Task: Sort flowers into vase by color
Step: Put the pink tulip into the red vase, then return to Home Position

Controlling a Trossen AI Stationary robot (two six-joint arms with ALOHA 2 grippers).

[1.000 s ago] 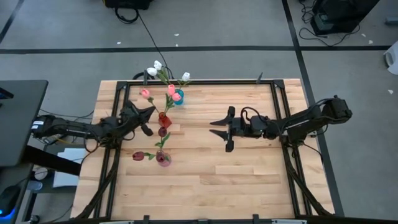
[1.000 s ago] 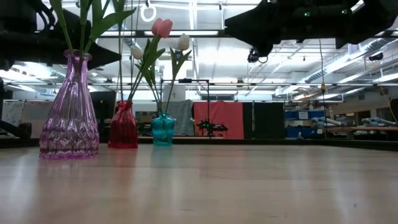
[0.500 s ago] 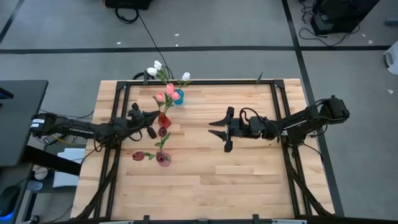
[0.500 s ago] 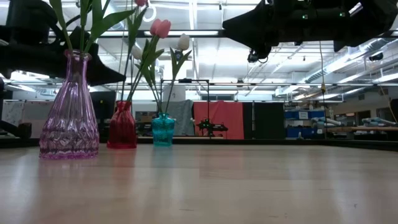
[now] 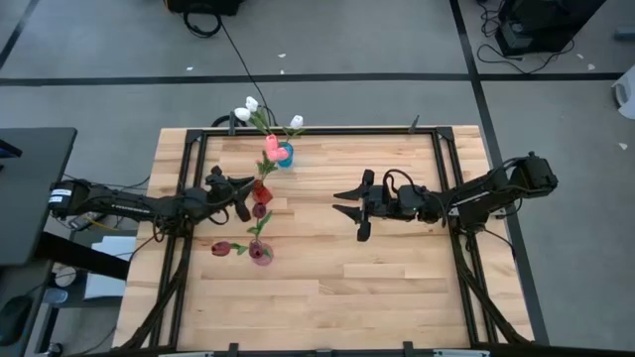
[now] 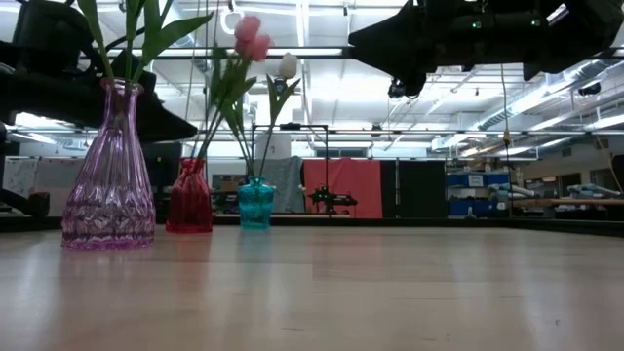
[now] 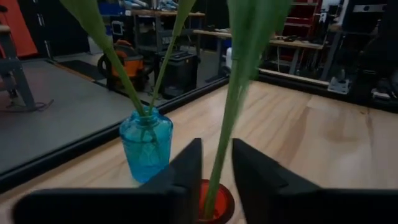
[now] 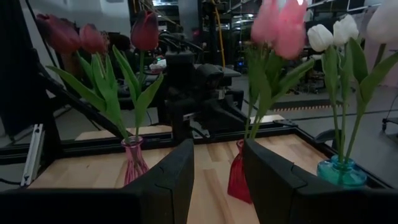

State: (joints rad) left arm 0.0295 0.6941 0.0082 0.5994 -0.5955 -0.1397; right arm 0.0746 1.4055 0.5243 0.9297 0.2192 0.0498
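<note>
Three glass vases stand on the table's left half. The red vase [image 5: 261, 188] holds two pink tulips [image 5: 271, 149]. White tulips [image 5: 243, 110] sit in the blue vase [image 5: 285, 155], dark red tulips [image 5: 220, 248] in the purple vase [image 5: 260, 255]. My left gripper [image 5: 242, 196] is open just left of the red vase, its fingers on either side of a pink tulip's stem [image 7: 225, 143] above the vase mouth [image 7: 214, 202]. My right gripper [image 5: 358, 211] hangs open over the table's middle, touching nothing. My left gripper comes level from the table's left, and its fingers [image 7: 186, 171] flank the pink tulip's stem low down, just above the red vase's mouth. A narrow gap shows beside the stem. Whether a finger touches it I cannot tell. The stem's lower end is in the vase.
The three vases stand close together, and leaves and heads spread above them [image 6: 252, 37]. A black metal frame [image 5: 317, 129] runs along the table's edges. Bare wood [image 5: 397, 288] lies right of and nearer than the vases. The room behind holds benches and equipment.
My left gripper has moved down toward the red vase with a pink tulip between its fingers. The tulip's head has swung from left of the vase to beside the other pink head above it. My right arm has kept still.
</note>
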